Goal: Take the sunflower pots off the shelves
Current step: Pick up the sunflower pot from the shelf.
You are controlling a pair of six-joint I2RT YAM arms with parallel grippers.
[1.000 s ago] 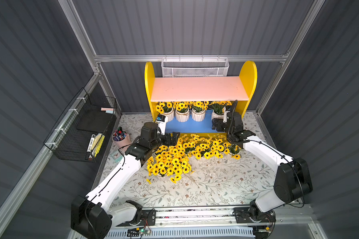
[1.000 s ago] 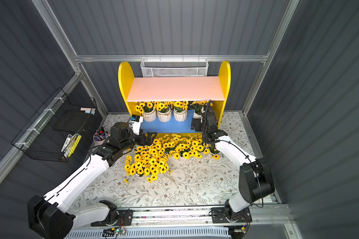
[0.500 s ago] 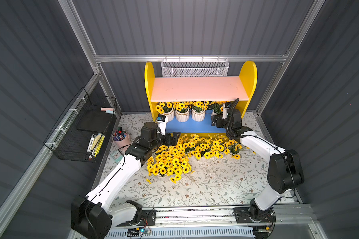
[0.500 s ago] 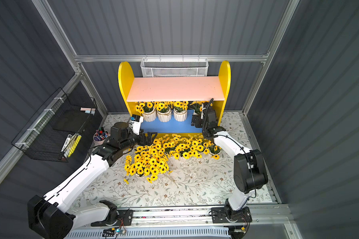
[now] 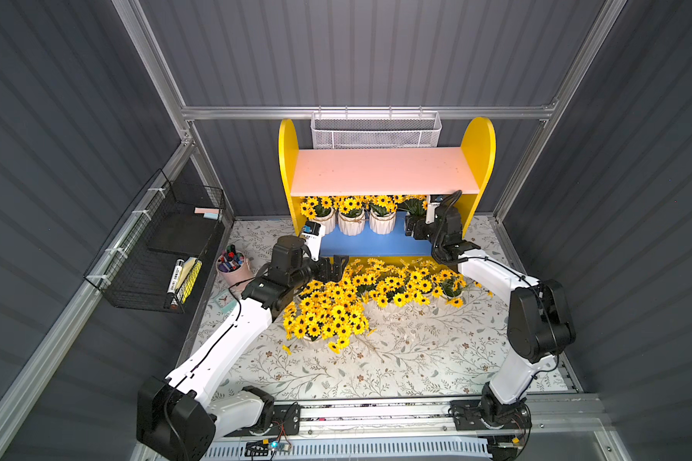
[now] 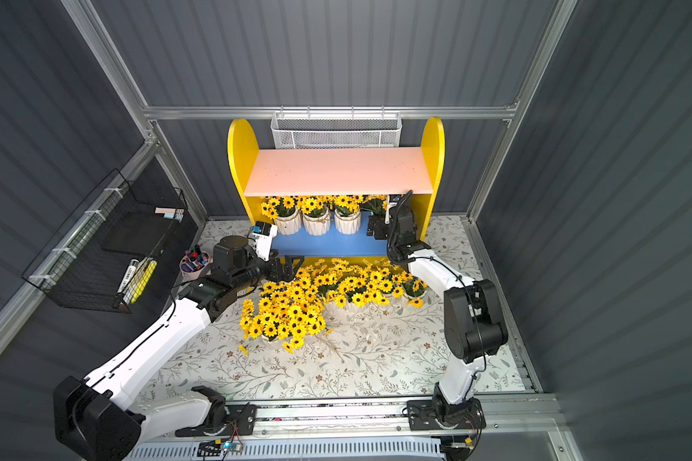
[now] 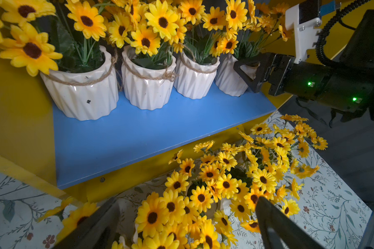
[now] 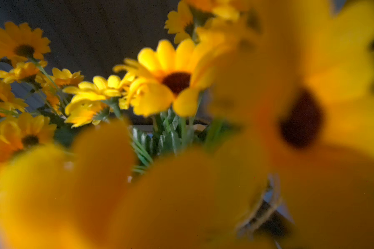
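The shelves (image 5: 384, 169) are yellow, and their pink upper board (image 6: 336, 171) is bare. On the blue lower board (image 7: 138, 133) three sunflower pots (image 5: 351, 223) stand in a row, with one more pot (image 7: 227, 79) at the right end. My right gripper (image 5: 411, 229) is open at that end pot. One finger (image 7: 246, 75) shows against its side and the other is hidden. Blurred petals (image 8: 166, 79) fill the right wrist view. My left gripper (image 5: 338, 268) hangs open and empty over several sunflower pots (image 5: 328, 315) on the mat below the shelf front.
A white mesh basket (image 5: 376, 133) hangs behind the shelves. A black wire rack (image 5: 156, 247) is on the left wall, with a pink cup of markers (image 5: 234, 267) below it. More sunflower pots (image 5: 416, 283) crowd the floral mat (image 5: 396, 359) under my right forearm.
My right gripper has pushed further in under the pink board, up to the right-end pot. The left arm has barely moved.
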